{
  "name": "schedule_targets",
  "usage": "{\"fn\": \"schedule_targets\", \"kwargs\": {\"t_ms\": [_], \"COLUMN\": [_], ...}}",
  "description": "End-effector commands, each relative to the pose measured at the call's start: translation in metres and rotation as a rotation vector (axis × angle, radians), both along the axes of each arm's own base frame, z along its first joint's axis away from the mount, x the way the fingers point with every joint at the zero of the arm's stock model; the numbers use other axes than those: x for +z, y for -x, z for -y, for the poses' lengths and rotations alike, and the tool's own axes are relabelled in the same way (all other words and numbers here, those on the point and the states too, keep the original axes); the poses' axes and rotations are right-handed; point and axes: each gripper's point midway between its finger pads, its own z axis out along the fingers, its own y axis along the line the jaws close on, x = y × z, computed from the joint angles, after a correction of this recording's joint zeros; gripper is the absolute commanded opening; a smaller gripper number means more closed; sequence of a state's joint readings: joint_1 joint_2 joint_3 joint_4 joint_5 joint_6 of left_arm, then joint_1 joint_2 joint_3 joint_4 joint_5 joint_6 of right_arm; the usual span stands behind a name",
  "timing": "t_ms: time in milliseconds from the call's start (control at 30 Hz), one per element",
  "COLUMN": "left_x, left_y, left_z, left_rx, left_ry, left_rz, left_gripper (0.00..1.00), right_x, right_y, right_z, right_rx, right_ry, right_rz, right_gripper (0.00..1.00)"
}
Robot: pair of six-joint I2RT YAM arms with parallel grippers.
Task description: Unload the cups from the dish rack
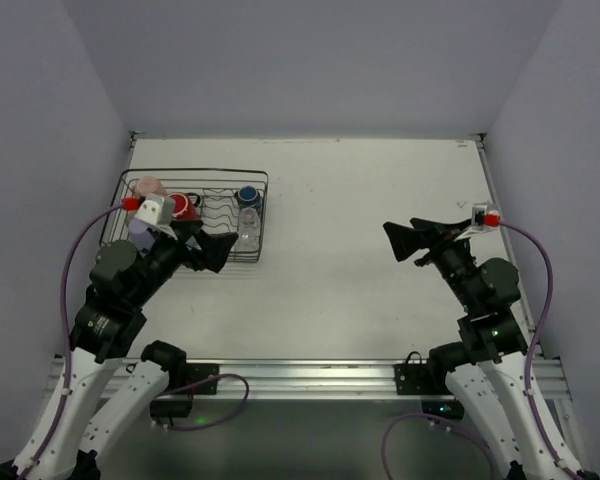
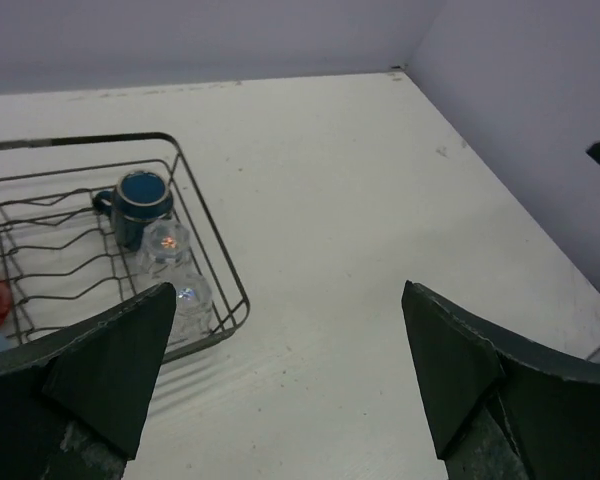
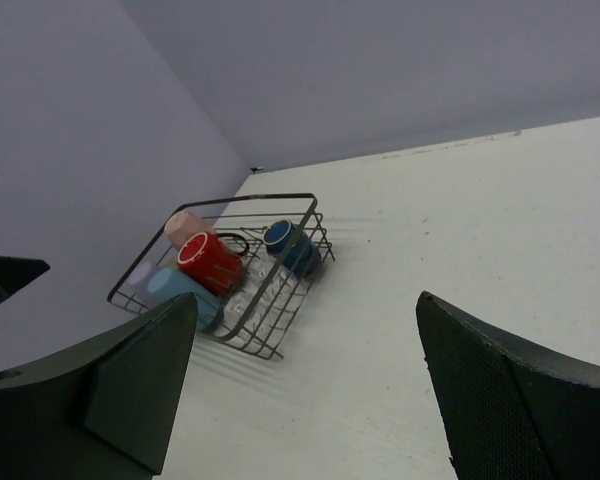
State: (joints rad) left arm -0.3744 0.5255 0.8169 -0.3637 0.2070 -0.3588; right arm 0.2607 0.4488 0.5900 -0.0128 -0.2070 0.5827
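White tabletop [image 1: 360, 200] between pale lilac walls, and all the work sits at my far left. The dish rack [image 1: 210, 171] holds every cup I can see: the pale pink cup [image 1: 149, 186], the red handled mug [image 1: 185, 206] and the small blue cup [image 1: 247, 195], with the tall lavender tumbler [image 3: 175, 290] half hidden under my left wrist in the top view. Two clear glasses [image 2: 167, 240] stand just beside the blue cup.

My left gripper [image 1: 208, 252] hangs over the rack's near edge, fingers spread wide and empty. I would start with the blue cup: drop straight down, pinch its rim, miss the glasses and wires, and lift clear of the rack wall before swinging right. My right gripper [image 1: 398, 243] waits well apart, released and empty; I would keep it there.
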Motion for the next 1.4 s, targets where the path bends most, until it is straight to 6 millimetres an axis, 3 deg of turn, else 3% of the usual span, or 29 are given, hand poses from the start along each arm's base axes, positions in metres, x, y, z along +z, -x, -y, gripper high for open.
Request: {"fn": "schedule_targets", "kwargs": {"t_ms": [0, 167, 300, 367, 533, 567, 633, 733, 867, 1267, 1367], "left_x": [0.002, -0.007, -0.014, -0.028, -0.053, -0.056, -0.058, -0.089, -0.119, -0.164, -0.166], "left_y": [-0.013, -0.018, -0.025, -0.036, -0.066, -0.077, -0.094, -0.112, -0.121, -0.118, -0.123], "left_z": [-0.045, -0.103, -0.125, -0.132, -0.139, -0.131, -0.144, -0.140, -0.134, -0.153, -0.156], "left_rx": [0.275, 0.593, 0.729, 0.798, 0.858, 0.811, 0.830, 0.764, 0.739, 0.833, 0.857], "left_ry": [-0.066, -0.201, -0.249, -0.297, -0.346, -0.322, -0.285, -0.272, -0.283, -0.357, -0.370], "left_rz": [-0.104, -0.224, -0.235, -0.276, -0.350, -0.366, -0.366, -0.466, -0.529, -0.574, -0.583], "left_gripper": [1.00, 1.00, 1.00, 1.00, 1.00, 1.00, 1.00, 1.00, 1.00, 0.96, 0.95], "right_x": [0.002, -0.021, -0.045, -0.054, -0.075, -0.078, -0.080, -0.079, -0.077, -0.082, -0.082], "right_y": [-0.007, -0.019, -0.030, -0.033, -0.041, -0.041, -0.040, -0.039, -0.035, -0.037, -0.037], "right_z": [-0.004, 0.001, 0.007, 0.006, -0.002, -0.003, -0.007, -0.012, -0.012, -0.015, -0.015], "right_rx": [0.015, -0.027, -0.074, -0.073, -0.042, -0.037, -0.011, 0.015, 0.025, 0.039, 0.037], "right_ry": [-0.019, 0.013, 0.053, 0.055, 0.060, 0.068, 0.075, 0.070, 0.066, 0.068, 0.068], "right_rz": [0.033, -0.002, -0.070, -0.098, -0.159, -0.176, -0.197, -0.196, -0.183, -0.204, -0.204], "right_gripper": [0.93, 0.92, 0.92, 0.92, 0.90, 0.90, 0.90, 0.89, 0.89, 0.88, 0.88]}}
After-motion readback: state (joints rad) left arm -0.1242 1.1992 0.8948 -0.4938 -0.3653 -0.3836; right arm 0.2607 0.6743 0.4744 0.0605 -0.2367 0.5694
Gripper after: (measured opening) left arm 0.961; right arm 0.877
